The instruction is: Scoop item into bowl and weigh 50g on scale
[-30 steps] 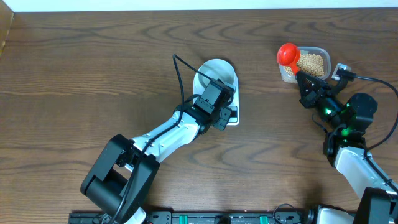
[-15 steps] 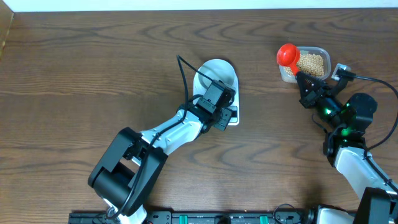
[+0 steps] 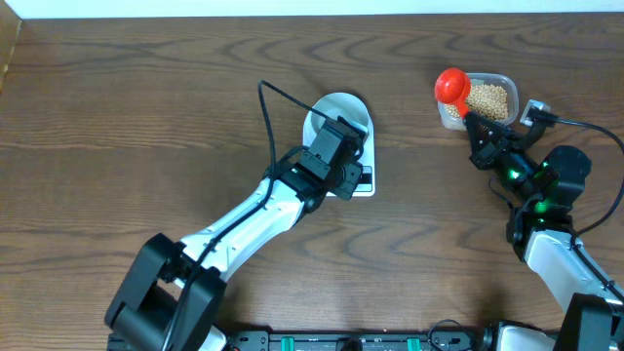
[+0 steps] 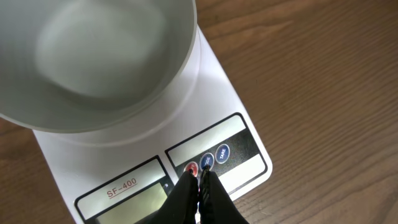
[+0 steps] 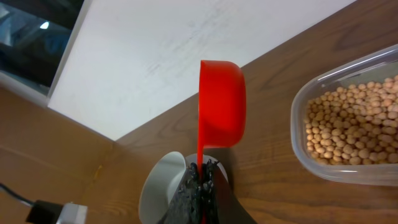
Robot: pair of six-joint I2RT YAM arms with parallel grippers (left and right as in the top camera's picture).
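Note:
The white bowl [image 4: 93, 56] stands empty on the white scale [image 4: 230, 99], near the table's middle in the overhead view [image 3: 336, 115]. My left gripper [image 4: 199, 173] is shut, its tips just above the round buttons [image 4: 207, 160] of the scale's dark panel. My right gripper [image 5: 202, 171] is shut on the thin handle of a red scoop [image 5: 222, 102]. The scoop's cup hangs by the left edge of a clear tub [image 3: 507, 80] of tan beans [image 5: 351, 130]. Whether the scoop holds any beans I cannot tell.
The tub sits at the back right, close to the table's far edge and a white wall strip [image 5: 186, 37]. A black cable [image 3: 278, 107] arcs over the left arm beside the bowl. A cardboard edge [image 3: 10, 44] shows at the far left corner.
The left arm's elbow and base have swung left while its shut tips have risen above the scale's buttons. The right arm and the scoop have not moved.

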